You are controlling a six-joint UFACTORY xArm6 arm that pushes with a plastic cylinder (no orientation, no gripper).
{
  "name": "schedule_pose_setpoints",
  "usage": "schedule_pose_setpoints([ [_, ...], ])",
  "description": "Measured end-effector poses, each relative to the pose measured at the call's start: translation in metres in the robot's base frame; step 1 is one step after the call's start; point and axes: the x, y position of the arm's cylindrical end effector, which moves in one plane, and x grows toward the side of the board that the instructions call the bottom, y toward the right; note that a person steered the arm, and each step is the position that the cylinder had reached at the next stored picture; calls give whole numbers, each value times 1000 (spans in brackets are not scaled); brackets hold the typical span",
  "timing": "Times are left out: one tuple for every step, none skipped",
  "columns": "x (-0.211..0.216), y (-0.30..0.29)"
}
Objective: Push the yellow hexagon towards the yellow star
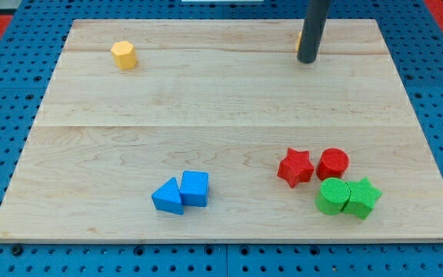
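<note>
In the one camera view, we judged that the push had not yet begun: our rod had no jaws and held nothing, and my tip (pixel 308 60) stood on the wooden board (pixel 221 100) near its top edge, touching none of the blocks we could make out clearly. The yellow hexagon (pixel 124 55) lay near the board's top left corner, well apart from my tip, at about nine o'clock from it. A small sliver of yellow-orange (pixel 299 42) showed just at the rod's left side; we took it for the yellow star, but the rod hid most of it and we could not tell its shape.

By our reckoning, the next move called for carrying my tip round to the hexagon's far side, at its nine o'clock, then pushing it toward three o'clock along the top edge.

Far from that path, toward the view's bottom, sat a blue pair, triangle (pixel 168 197) and cube (pixel 195 188), touching; a red star (pixel 295 167) beside a red cylinder (pixel 333 163); and a green cylinder (pixel 333 195) touching a green star (pixel 362 197).
</note>
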Motion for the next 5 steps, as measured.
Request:
schedule_pose_setpoints([
  [60,-101],
  [49,-261],
  [-8,-369],
  [-52,-420],
  [-58,-324],
])
